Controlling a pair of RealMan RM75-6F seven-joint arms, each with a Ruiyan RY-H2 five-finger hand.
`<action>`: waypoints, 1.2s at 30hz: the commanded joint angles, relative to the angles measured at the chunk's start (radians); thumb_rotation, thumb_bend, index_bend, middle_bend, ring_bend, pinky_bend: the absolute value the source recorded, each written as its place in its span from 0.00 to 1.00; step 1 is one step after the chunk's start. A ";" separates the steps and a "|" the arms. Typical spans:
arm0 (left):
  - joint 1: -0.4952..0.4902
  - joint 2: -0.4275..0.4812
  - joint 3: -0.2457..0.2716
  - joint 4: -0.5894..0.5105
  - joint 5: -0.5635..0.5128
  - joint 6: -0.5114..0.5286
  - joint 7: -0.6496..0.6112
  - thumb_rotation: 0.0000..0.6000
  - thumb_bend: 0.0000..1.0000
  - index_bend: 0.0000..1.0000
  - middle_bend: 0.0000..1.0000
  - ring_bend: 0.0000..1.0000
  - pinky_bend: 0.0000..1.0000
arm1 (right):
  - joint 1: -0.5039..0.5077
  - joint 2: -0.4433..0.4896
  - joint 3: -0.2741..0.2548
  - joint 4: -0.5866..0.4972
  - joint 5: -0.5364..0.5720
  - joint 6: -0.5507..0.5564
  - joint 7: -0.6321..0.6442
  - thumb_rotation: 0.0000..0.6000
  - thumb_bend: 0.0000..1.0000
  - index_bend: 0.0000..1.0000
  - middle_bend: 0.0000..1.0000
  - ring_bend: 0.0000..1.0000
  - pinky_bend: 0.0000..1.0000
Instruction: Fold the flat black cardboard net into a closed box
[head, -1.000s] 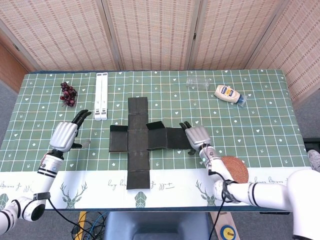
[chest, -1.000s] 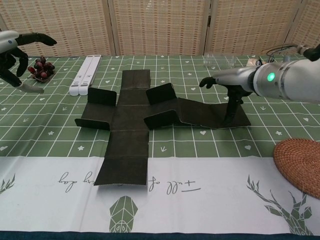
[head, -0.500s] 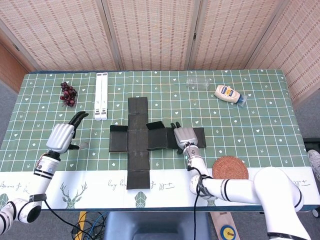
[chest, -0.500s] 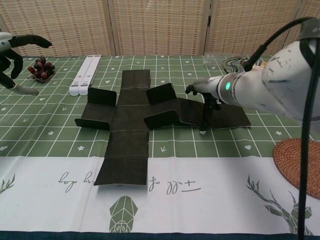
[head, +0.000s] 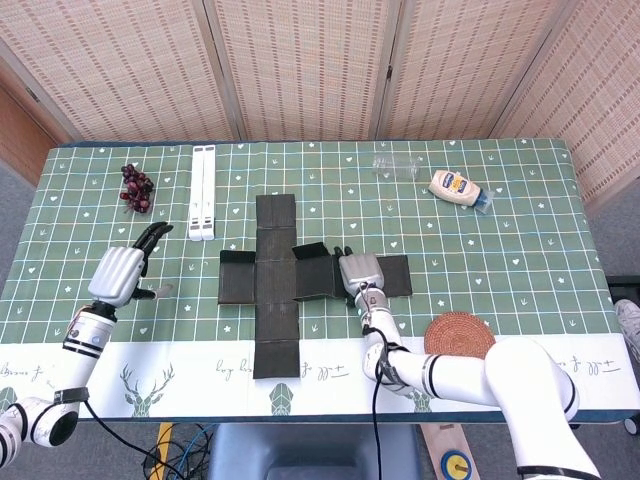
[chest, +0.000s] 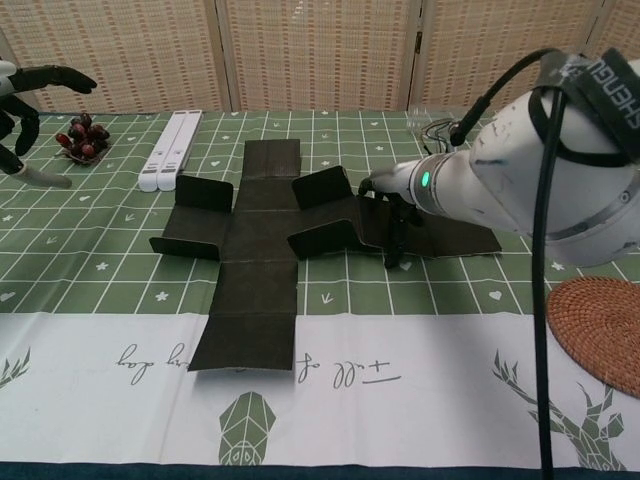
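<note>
Hovering above the left end of the worktop (head: 520, 250), the left robot hand (head: 122, 268) holds nothing, its fingers spread and curved in the air, well apart from the black cardboard net (head: 275, 325). Beyond it lie a bunch of grapes (head: 136, 187) and a white folding stand (head: 203, 192), both outside the work. The net lies in the middle of the worktop as a cross; most panels are flat, but a short flap (chest: 205, 192) on its left arm stands up and two flaps (chest: 322, 186) near the centre are lifted.

Further right, the right robot hand (head: 361, 271) is over the net's right arm (chest: 455, 233), fingers (chest: 396, 250) pointing down at the panel beside the raised flaps. Whether they press the cardboard or grasp an edge cannot be told; nothing is seen lifted in the hand.

The step seems to be raising this long right arm. To do it well, the fingers should get under the panel's free edge, not push on its face, and hinge it along the crease. The idle left robot hand could steady the centre panel so the net does not slide. A woven coaster (head: 461, 338) and a small bottle (head: 458, 187) lie to the right.
</note>
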 joint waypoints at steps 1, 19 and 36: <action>0.000 0.001 -0.001 -0.002 0.000 -0.001 -0.004 1.00 0.14 0.12 0.12 0.66 0.91 | 0.013 -0.009 -0.004 0.010 0.009 0.006 -0.030 1.00 0.11 0.00 0.10 0.79 1.00; 0.002 0.001 -0.010 0.006 -0.006 -0.009 -0.008 1.00 0.14 0.12 0.12 0.67 0.92 | -0.003 0.043 0.005 -0.089 -0.088 0.034 -0.043 1.00 0.32 0.17 0.18 0.79 1.00; -0.038 -0.135 0.123 0.293 0.212 0.022 0.077 1.00 0.14 0.25 0.15 0.75 0.97 | -0.104 0.149 -0.067 -0.122 -0.403 -0.158 0.205 1.00 0.35 0.22 0.29 0.82 1.00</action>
